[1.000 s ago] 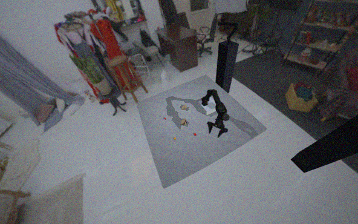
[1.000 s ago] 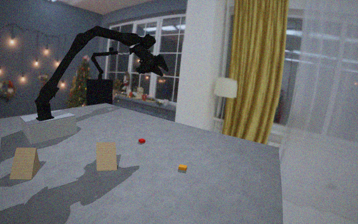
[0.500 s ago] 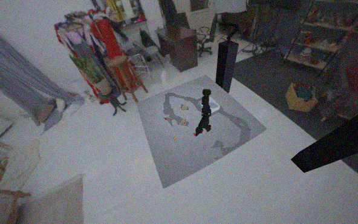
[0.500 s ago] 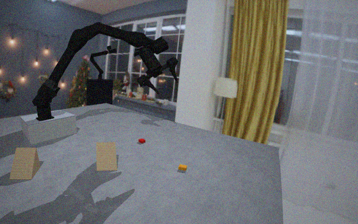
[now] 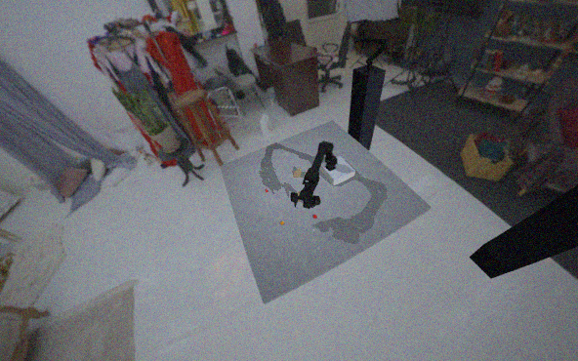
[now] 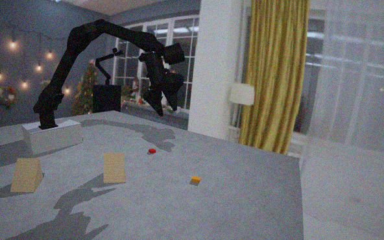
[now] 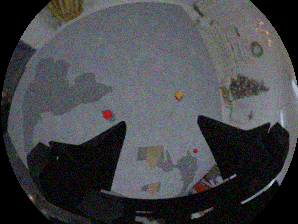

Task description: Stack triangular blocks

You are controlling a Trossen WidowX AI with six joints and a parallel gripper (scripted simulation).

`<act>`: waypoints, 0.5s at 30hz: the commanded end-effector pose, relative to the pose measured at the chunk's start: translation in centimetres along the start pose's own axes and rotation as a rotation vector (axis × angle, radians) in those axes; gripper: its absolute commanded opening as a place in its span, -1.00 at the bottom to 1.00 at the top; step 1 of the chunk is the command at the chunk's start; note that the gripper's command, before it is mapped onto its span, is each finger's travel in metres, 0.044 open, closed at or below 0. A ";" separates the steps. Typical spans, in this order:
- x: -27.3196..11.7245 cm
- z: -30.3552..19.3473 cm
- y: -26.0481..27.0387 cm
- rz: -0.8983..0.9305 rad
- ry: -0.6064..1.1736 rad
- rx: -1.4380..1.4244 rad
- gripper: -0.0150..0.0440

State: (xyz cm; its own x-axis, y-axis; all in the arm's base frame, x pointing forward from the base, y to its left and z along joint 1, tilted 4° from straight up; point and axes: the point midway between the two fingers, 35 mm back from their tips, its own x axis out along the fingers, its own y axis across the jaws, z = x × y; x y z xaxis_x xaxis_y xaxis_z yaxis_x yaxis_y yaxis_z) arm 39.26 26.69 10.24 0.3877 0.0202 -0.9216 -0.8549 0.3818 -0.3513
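Two tan triangular blocks stand apart on the grey table. One block (image 6: 114, 168) (image 7: 154, 156) stands nearer the small red piece; in the top view the arm mostly hides it. The other block (image 6: 26, 176) (image 5: 298, 172) (image 7: 152, 188) stands nearer the arm's base, its lower part cut off by the gripper body in the wrist view. In the exterior view both show a broad tan face. My gripper (image 5: 303, 202) (image 6: 168, 112) (image 7: 162, 121) is open and empty, pointing down high above the table, touching neither block.
A red piece (image 5: 314, 216) (image 6: 152, 151) (image 7: 107, 115), an orange piece (image 5: 282, 222) (image 6: 196, 179) (image 7: 178, 95) and a second red piece (image 5: 267, 190) (image 7: 195, 150) lie on the table. The arm stands on a white box (image 6: 56, 139) (image 5: 343, 177).
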 end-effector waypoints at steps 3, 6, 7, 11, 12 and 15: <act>2.2 -8.3 -2.6 0.094 0.164 0.737 1.00; 2.8 -10.9 -3.0 0.107 0.226 0.969 1.00; 3.0 -11.8 -3.2 0.109 0.248 1.046 1.00; 3.5 -15.2 -3.4 0.113 0.342 1.359 1.00; 3.6 -16.0 -3.5 0.111 0.366 1.437 1.00; 3.8 -18.5 -3.4 0.102 0.444 1.674 1.00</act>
State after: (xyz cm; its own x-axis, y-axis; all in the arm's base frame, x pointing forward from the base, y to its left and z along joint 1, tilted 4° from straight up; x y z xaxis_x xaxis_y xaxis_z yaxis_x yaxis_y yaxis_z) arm 39.37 14.14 6.14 0.1373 -0.0528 -0.9891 -0.0777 0.9949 -0.0639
